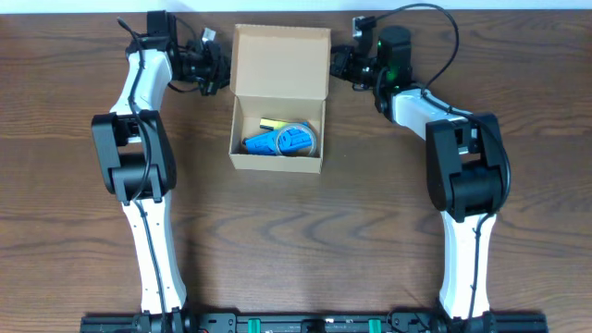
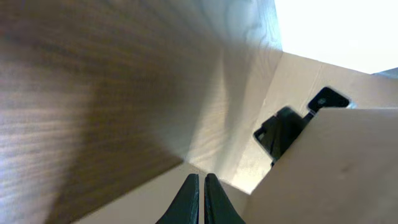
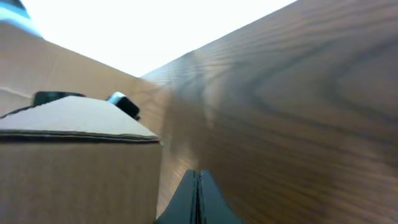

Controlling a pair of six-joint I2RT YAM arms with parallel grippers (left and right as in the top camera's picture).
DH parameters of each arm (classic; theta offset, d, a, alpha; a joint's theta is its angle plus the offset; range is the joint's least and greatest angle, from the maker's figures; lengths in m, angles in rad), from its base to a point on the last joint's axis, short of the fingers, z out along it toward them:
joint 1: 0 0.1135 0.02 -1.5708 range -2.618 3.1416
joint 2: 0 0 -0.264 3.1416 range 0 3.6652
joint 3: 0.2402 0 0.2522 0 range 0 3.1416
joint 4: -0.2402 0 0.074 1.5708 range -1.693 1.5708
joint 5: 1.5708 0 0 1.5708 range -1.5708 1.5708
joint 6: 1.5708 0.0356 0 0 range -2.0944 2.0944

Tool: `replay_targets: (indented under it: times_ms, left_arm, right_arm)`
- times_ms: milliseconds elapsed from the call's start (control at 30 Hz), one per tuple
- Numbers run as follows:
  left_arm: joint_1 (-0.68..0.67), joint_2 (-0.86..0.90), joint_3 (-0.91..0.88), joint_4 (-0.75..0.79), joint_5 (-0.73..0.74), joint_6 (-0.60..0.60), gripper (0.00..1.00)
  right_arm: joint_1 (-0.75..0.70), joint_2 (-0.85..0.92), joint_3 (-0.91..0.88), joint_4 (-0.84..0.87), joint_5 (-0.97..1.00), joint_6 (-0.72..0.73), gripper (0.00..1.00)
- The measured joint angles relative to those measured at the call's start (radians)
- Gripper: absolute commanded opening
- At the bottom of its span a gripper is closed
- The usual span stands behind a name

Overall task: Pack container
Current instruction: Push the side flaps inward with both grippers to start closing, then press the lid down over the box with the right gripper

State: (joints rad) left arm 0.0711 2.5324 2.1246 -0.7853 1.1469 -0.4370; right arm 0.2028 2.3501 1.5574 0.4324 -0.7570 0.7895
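Sitting upper-centre on table: container, plain tan cardboard, flap lid open rearward, blue items inside. Left gripper and right gripper flank the lid, jaws closed, empty.

plain tan-brown container, unmarked, between the black left gripper and the black right gripper. inside it, in front of both claws' tips, a bright blue item and a yellow strip. dark brown wood-grain table under both claws. arms white with black joints.
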Motion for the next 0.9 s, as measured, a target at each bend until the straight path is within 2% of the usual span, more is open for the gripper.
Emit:
replay_targets:
  times_ms: [233,367,567,700,900]
  left_arm:
    - [0.007,0.014,0.196,-0.345,-0.06,0.184,0.05]
    - [0.006,0.014,0.273,-0.44,-0.095,0.261,0.05]
    - [0.005,0.014,0.29,-0.528,-0.116,0.342,0.05]
    - [0.005,0.014,0.299,-0.597,-0.127,0.388,0.05]
    - [0.005,0.014,0.357,-0.707,-0.156,0.441,0.05]
  right_arm:
    - [0.0,0.0,0.026,0.0,-0.092,-0.019,0.01]
    - [0.0,0.0,0.033,0.0,-0.133,-0.029,0.01]
    - [0.0,-0.018,0.033,-0.02,-0.167,-0.052,0.01]
    - [0.002,-0.082,0.033,-0.138,-0.174,-0.107,0.01]
    - [0.028,-0.227,0.038,-0.446,-0.148,-0.285,0.01]
